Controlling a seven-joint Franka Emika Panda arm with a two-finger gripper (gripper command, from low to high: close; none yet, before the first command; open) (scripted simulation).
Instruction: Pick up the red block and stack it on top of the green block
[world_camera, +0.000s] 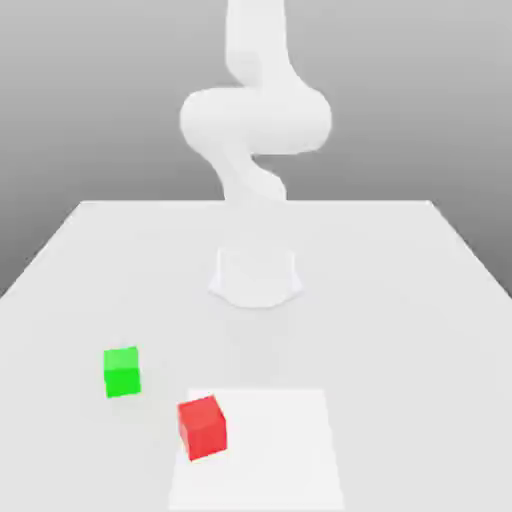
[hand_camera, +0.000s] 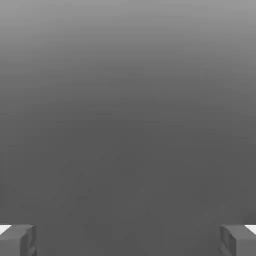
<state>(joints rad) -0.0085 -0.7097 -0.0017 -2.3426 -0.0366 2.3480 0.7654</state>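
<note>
Red block rests on the table — gripper wide, empty.

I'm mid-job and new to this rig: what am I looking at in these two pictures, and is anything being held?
The exterior view shows a white robot arm rising from its base on a pale table. Two small cubes lie on the table, apart from each other: the green block toward the exterior view's left, and the red block nearer the camera, on a lighter square patch. The hand view comes from a camera on the arm's hand: the two grey fingertips at the picture's corners belong to the gripper, which is open with nothing between them. Nothing is held.
</note>
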